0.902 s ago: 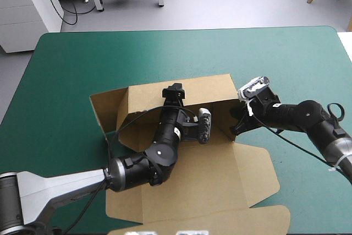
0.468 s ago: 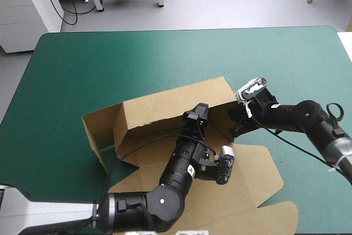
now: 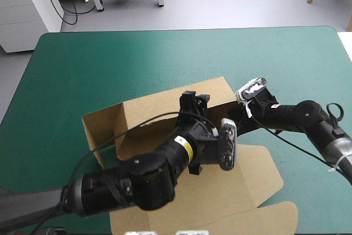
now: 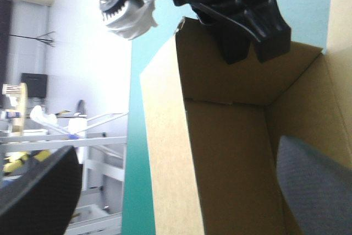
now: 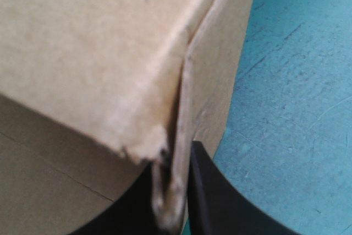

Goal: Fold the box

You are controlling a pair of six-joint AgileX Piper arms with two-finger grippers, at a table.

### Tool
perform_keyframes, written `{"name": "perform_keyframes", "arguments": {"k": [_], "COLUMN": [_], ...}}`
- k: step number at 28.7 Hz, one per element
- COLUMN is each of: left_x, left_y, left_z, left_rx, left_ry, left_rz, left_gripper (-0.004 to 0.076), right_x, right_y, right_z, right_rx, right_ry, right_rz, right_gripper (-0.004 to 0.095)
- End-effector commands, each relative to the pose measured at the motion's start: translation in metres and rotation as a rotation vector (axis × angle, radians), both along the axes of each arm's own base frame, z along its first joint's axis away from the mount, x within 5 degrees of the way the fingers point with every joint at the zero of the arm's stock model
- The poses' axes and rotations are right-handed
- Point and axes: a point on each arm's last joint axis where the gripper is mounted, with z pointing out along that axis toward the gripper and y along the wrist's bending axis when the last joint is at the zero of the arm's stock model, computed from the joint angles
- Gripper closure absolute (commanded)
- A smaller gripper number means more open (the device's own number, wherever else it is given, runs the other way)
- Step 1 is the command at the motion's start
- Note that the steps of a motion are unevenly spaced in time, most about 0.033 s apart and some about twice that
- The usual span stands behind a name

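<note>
High view, guys: where's the box (image 3: 148, 116)?

— Middle of the teal-green table (image 3: 82, 59), walls up, lid flat toward 5 o'clock. Left gripper (image 3: 196, 100) has its fingers spread wide above the box, gripping nothing. Right gripper (image 3: 237, 120) is at the box's 3 o'clock corner, pinched tight on the wall edge.

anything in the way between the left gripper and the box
Nothing visible. The left gripper is open, with a raised wall of the box directly ahead of it. The right gripper is shut on the box at a far corner, off to one side.
</note>
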Motion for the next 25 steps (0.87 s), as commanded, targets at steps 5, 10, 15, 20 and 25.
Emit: {"name": "perform_keyframes", "arguments": {"k": [5,10,15,20,25], "left_x": [0.047,0.083,0.11,0.128,0.139], "left_y": [0.048,0.095,0.147,0.195,0.243], "left_z": [0.081,0.102,0.11,0.112,0.113], "left_rx": [-0.257,-0.359,-0.425,-0.468,-0.519], "left_ry": [0.155,0.288,0.389,0.367,0.351], "left_rz": [0.102,0.271,0.454,0.645,0.835], "left_gripper": [0.0039,0.0039,0.0047,0.0097,0.0298], "right_x": [-0.005,-0.005,-0.005,-0.005,0.002], "right_y": [0.003,0.003,0.003,0.002,-0.002], "right_z": [0.014,0.014,0.014,0.016,0.032], "right_rx": [0.048,0.04,0.04,0.032,0.014], "right_ry": [-0.009,-0.006,-0.006,-0.015,-0.019], "right_rz": [0.01,0.008,0.008,0.012,-0.062], "right_gripper": [0.0927,0.0927,0.0927,0.0927,0.0927]}}
